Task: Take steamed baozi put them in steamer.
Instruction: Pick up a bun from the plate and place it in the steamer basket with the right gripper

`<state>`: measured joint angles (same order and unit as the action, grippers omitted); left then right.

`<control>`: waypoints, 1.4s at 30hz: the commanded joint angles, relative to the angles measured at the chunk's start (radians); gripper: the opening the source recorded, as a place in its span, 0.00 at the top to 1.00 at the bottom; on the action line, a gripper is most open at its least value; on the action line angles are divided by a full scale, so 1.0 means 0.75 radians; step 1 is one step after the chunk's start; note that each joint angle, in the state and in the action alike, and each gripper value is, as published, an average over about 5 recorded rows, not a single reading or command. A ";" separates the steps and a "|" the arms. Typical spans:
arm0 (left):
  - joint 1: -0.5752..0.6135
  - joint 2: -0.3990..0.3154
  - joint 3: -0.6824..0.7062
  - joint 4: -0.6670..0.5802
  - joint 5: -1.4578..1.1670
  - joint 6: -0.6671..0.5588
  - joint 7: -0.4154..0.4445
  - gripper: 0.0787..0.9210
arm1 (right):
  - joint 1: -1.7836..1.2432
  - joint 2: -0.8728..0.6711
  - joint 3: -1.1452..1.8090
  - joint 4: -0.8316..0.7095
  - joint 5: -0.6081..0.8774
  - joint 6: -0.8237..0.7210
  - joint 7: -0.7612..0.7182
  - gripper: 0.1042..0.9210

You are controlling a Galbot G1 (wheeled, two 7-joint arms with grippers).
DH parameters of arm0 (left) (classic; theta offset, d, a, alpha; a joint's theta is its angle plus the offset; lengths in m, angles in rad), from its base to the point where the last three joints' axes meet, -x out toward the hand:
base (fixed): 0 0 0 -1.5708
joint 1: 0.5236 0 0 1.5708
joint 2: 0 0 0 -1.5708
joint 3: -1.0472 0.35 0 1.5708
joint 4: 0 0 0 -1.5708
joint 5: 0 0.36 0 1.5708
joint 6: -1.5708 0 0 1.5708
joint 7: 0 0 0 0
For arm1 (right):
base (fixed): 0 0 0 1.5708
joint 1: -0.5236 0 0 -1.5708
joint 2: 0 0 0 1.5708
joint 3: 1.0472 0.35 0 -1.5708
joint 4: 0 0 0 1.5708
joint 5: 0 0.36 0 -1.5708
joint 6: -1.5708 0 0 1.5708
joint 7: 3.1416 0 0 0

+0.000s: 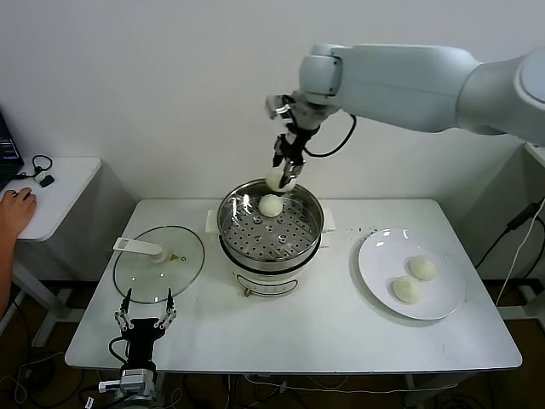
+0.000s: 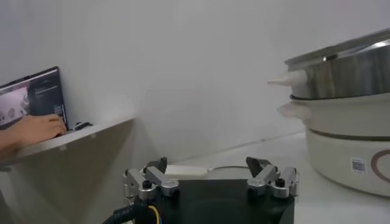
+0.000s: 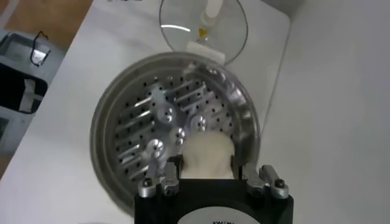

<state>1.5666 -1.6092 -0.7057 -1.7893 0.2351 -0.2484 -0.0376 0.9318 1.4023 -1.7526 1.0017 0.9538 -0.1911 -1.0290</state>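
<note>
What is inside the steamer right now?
The steamer holds one baozi on its perforated tray, toward the back. The right hand holds a second baozi above the rim, not yet inside. Anything beneath the tray is hidden.

Steamer (image 1: 271, 234) at desk (image 1: 341, 328) centre. One baozi (image 1: 271, 205) inside, at 12 o'clock on tray. Second baozi (image 1: 280, 179) above rim at 12 o'clock, in right gripper (image 1: 284, 176). Lid (image 1: 159, 262) at 9 o'clock. Plate (image 1: 412, 273) at 3 o'clock, bearing two baozi (image 1: 415, 279). Left gripper (image 1: 146, 313) at 7 o'clock, at desk edge.
</note>
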 commanded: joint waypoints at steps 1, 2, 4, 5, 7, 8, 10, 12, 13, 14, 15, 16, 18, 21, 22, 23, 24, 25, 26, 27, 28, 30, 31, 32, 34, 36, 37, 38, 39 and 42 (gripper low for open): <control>0.000 -0.065 0.001 0.003 0.003 -0.001 0.000 0.12 | -0.101 0.158 0.034 -0.070 0.038 -0.079 0.070 0.45; 0.000 -0.065 0.001 0.004 0.002 -0.002 0.000 0.12 | -0.111 0.166 0.035 -0.079 0.043 -0.085 0.076 0.45; 0.000 -0.065 0.000 0.003 0.002 -0.003 0.000 0.12 | -0.135 0.183 0.035 -0.093 0.053 -0.100 0.091 0.45; 0.001 -0.065 0.000 0.004 0.002 -0.003 0.000 0.12 | -0.146 0.190 0.035 -0.096 0.055 -0.106 0.099 0.45; 0.001 -0.065 0.000 0.005 0.003 -0.004 0.000 0.12 | -0.163 0.204 0.030 -0.093 0.056 -0.115 0.107 0.45; 0.001 -0.065 0.001 0.006 0.004 -0.004 0.001 0.12 | -0.168 0.209 0.027 -0.089 0.055 -0.118 0.108 0.45; 0.002 -0.065 0.000 0.005 0.005 -0.004 0.002 0.12 | -0.176 0.218 0.019 -0.087 0.049 -0.120 0.107 0.45; 0.002 -0.065 -0.001 0.005 0.006 -0.003 0.002 0.12 | -0.181 0.222 0.012 -0.091 0.042 -0.119 0.104 0.45; 0.002 -0.065 -0.001 0.006 0.005 -0.003 0.002 0.12 | -0.184 0.222 0.009 -0.095 0.036 -0.119 0.103 0.45; 0.001 -0.065 -0.002 0.006 0.006 -0.003 0.002 0.12 | -0.187 0.222 0.006 -0.098 0.032 -0.119 0.101 0.45; 0.001 -0.065 -0.002 0.007 0.005 -0.003 0.002 0.12 | -0.191 0.221 0.003 -0.100 0.027 -0.118 0.100 0.45; 0.001 -0.065 -0.002 0.008 0.005 -0.004 0.002 0.12 | -0.196 0.220 0.001 -0.101 0.022 -0.118 0.100 0.45; -0.001 -0.065 -0.003 0.010 0.005 -0.004 0.003 0.12 | -0.204 0.216 -0.003 -0.100 0.015 -0.119 0.101 0.46; -0.003 -0.065 -0.004 0.016 0.005 -0.006 0.003 0.12 | -0.220 0.210 -0.006 -0.100 0.006 -0.119 0.104 0.45; -0.003 -0.065 -0.005 0.018 0.005 -0.006 0.003 0.12 | -0.226 0.209 -0.006 -0.101 0.004 -0.119 0.105 0.45; -0.003 -0.065 -0.006 0.019 0.005 -0.007 0.003 0.12 | -0.233 0.209 -0.004 -0.104 0.002 -0.119 0.107 0.45; -0.004 -0.065 -0.007 0.020 0.004 -0.007 0.003 0.12 | -0.240 0.210 -0.003 -0.108 -0.001 -0.120 0.108 0.45; -0.004 -0.065 -0.007 0.021 0.004 -0.008 0.003 0.12 | -0.248 0.211 -0.001 -0.113 -0.006 -0.120 0.109 0.45; -0.004 -0.065 -0.008 0.022 0.003 -0.008 0.003 0.12 | -0.256 0.213 0.001 -0.117 -0.010 -0.120 0.110 0.46; -0.004 -0.065 -0.008 0.023 0.003 -0.008 0.003 0.12 | -0.265 0.214 0.004 -0.120 -0.014 -0.120 0.111 0.46; -0.004 -0.065 -0.008 0.023 0.003 -0.008 0.003 0.12 | -0.272 0.216 0.007 -0.123 -0.018 -0.120 0.113 0.45; -0.004 -0.065 -0.008 0.024 0.003 -0.009 0.003 0.12 | -0.285 0.219 0.011 -0.125 -0.026 -0.120 0.114 0.45; -0.004 -0.065 -0.009 0.025 0.003 -0.009 0.003 0.12 | -0.289 0.222 0.012 -0.127 -0.034 -0.119 0.113 0.45; -0.005 -0.065 -0.009 0.026 0.003 -0.009 0.003 0.12 | -0.292 0.225 0.012 -0.132 -0.041 -0.118 0.112 0.45; -0.005 -0.065 -0.009 0.027 0.003 -0.009 0.003 0.12 | -0.296 0.231 0.009 -0.142 -0.054 -0.116 0.108 0.46; -0.006 -0.065 -0.010 0.028 0.003 -0.009 0.003 0.12 | -0.298 0.234 0.005 -0.154 -0.062 -0.113 0.105 0.46; -0.006 -0.065 -0.010 0.028 0.003 -0.009 0.003 0.12 | -0.298 0.234 0.002 -0.157 -0.065 -0.112 0.104 0.46; -0.007 -0.065 -0.010 0.029 0.003 -0.009 0.003 0.12 | -0.298 0.234 -0.001 -0.158 -0.067 -0.111 0.103 0.46; -0.007 -0.065 -0.009 0.029 0.003 -0.009 0.003 0.12 | -0.298 0.234 -0.003 -0.158 -0.069 -0.110 0.103 0.46; -0.009 -0.065 -0.008 0.033 0.004 -0.011 0.002 0.12 | -0.304 0.239 0.001 -0.161 -0.071 -0.112 0.111 0.46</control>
<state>1.5605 -1.6092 -0.7125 -1.7662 0.2381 -0.2559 -0.0357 0.7194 1.5735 -1.7518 0.8929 0.9150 -0.2739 -0.9481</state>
